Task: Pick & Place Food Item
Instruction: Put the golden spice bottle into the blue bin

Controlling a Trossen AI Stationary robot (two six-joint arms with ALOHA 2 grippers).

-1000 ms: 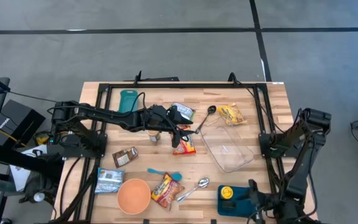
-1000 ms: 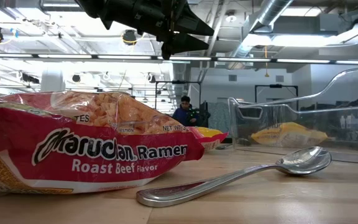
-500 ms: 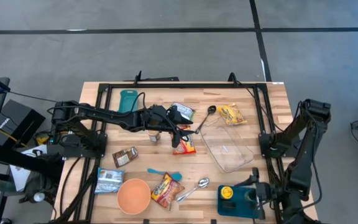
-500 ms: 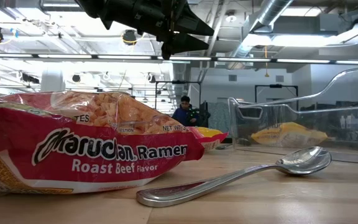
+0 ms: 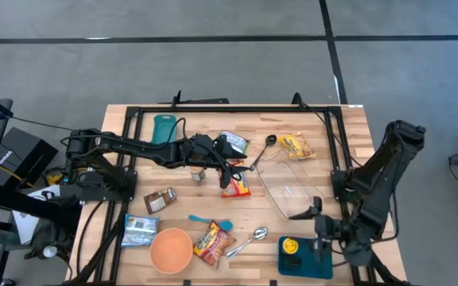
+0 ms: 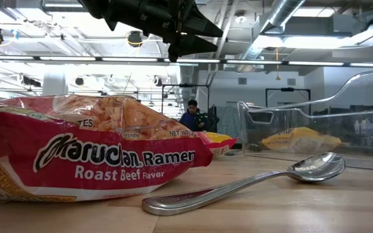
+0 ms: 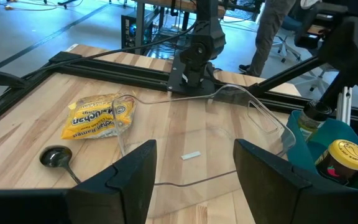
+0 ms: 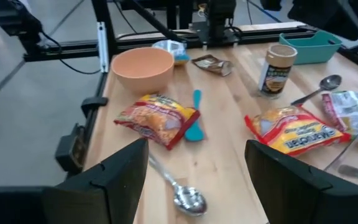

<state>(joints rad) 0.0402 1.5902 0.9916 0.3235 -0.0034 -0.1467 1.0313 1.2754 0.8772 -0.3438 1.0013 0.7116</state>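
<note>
A red and yellow ramen packet (image 5: 236, 187) lies flat at the table's middle and also shows in the right wrist view (image 8: 297, 129). My left gripper (image 5: 229, 168) hangs open and empty just above it, high over the table in the low view (image 6: 180, 39). A second red ramen packet (image 5: 213, 242) lies near the front edge. A yellow packet (image 5: 296, 146) lies at the far right, beside a clear plastic container (image 5: 293, 187). My right gripper (image 5: 308, 213) is open and empty near that container's near end.
An orange bowl (image 5: 171, 249), a teal spatula (image 5: 210, 222) and a spoon (image 5: 249, 240) lie near the front. A teal bin (image 5: 304, 257) holds a yellow-lidded jar. A jar (image 5: 199, 172), brown (image 5: 160, 199), silver-blue (image 5: 140, 230) and green (image 5: 233, 143) packets and another teal bin (image 5: 164, 127) surround them.
My right arm has risen from the table's near right corner, and its gripper has gone toward the far edge, past the teal bin toward the clear container. Its fingers stay open.
</note>
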